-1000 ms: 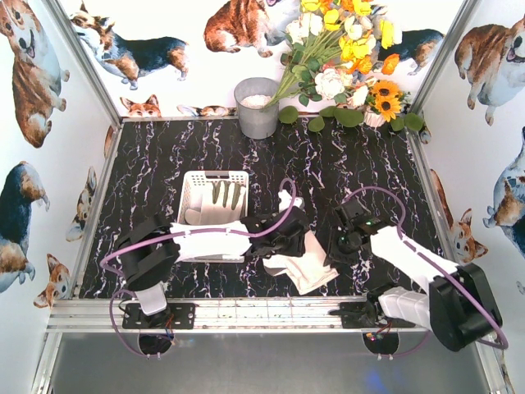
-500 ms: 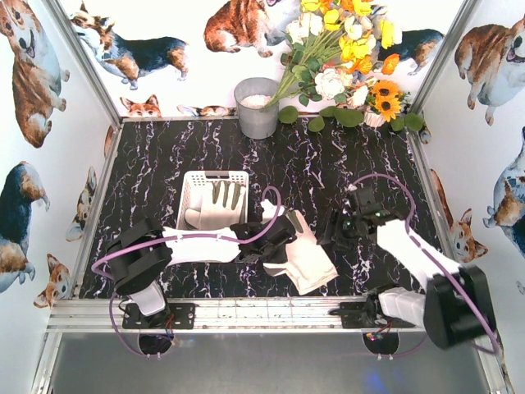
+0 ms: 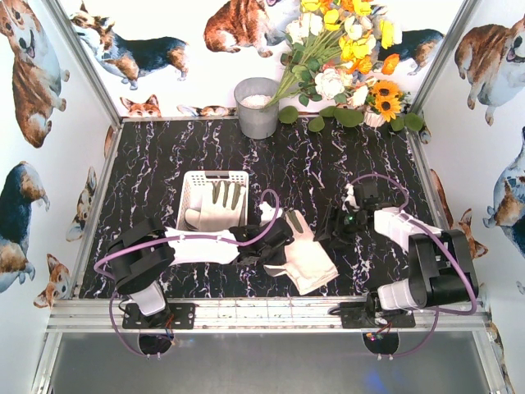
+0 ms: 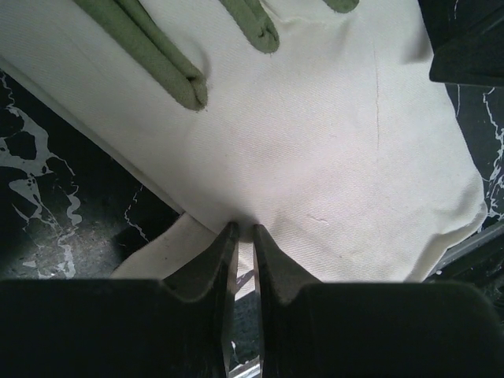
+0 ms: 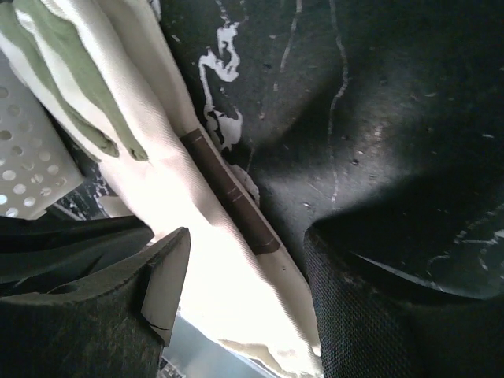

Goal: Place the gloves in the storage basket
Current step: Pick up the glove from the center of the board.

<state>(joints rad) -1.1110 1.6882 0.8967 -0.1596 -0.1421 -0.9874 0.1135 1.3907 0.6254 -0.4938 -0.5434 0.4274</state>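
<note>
A pile of cream-white gloves (image 3: 310, 261) lies on the black marble table right of the white slotted storage basket (image 3: 190, 185). One glove (image 3: 215, 207) with grey-green fingers lies inside the basket. My left gripper (image 3: 268, 243) sits at the pile's left edge. In the left wrist view its gripper (image 4: 241, 230) is pinched shut on the edge of a cream glove (image 4: 315, 142). My right gripper (image 3: 330, 226) is open and empty just right of the pile. In the right wrist view its gripper (image 5: 248, 283) hangs over a glove's cuff (image 5: 205, 236), not touching it.
A grey metal bucket (image 3: 257, 107) and a bunch of artificial flowers (image 3: 344, 57) stand at the back wall. The basket's corner (image 5: 24, 165) shows at the left of the right wrist view. Metal rails frame the table.
My right arm has moved toward the back of the table. My left gripper has shifted slightly left at the pile's edge, and the top glove has spread flatter.
</note>
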